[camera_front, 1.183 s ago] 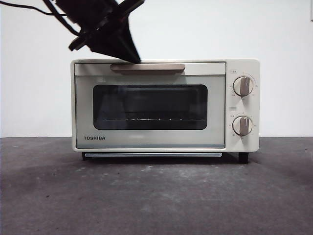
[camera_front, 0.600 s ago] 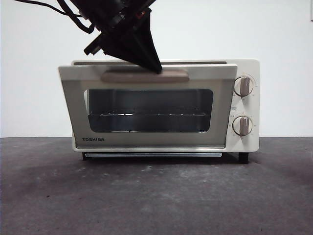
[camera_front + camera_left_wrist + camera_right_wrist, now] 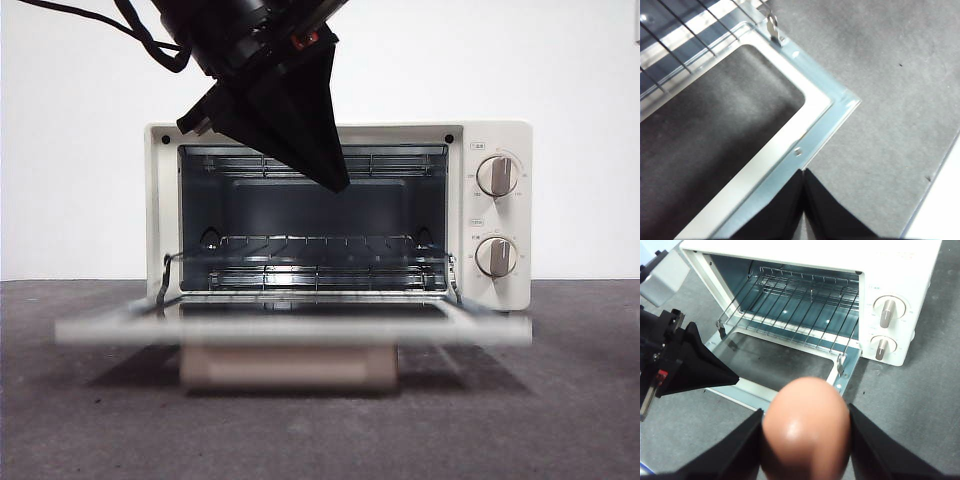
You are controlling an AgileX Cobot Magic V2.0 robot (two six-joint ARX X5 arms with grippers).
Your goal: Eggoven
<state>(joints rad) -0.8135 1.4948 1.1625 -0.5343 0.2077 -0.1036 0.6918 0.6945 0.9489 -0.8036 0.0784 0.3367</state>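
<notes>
The cream TOSHIBA toaster oven (image 3: 160,200) stands on the table with its door (image 3: 290,328) swung down flat and the tan handle (image 3: 290,366) hanging below the door's front edge. My left gripper (image 3: 338,185) is shut and empty, and hovers in front of the open cavity. In the left wrist view its jaws (image 3: 803,172) point at the door's front edge (image 3: 805,130). My right gripper (image 3: 804,412) is shut on the reddish-brown egg (image 3: 805,430), held above the table in front of the oven (image 3: 900,290). The egg does not show in the front view.
A wire rack (image 3: 315,245) sits inside the cavity and also shows in the right wrist view (image 3: 800,305). Two knobs (image 3: 497,176) (image 3: 495,257) are on the oven's right panel. The left gripper (image 3: 735,376) shows beside the door (image 3: 780,367) in the right wrist view. The grey table top (image 3: 560,400) surrounds the oven.
The oven door has gone from closed, through half open, to fully down. The left gripper has come lower and toward the front with it and now hangs free of the handle.
</notes>
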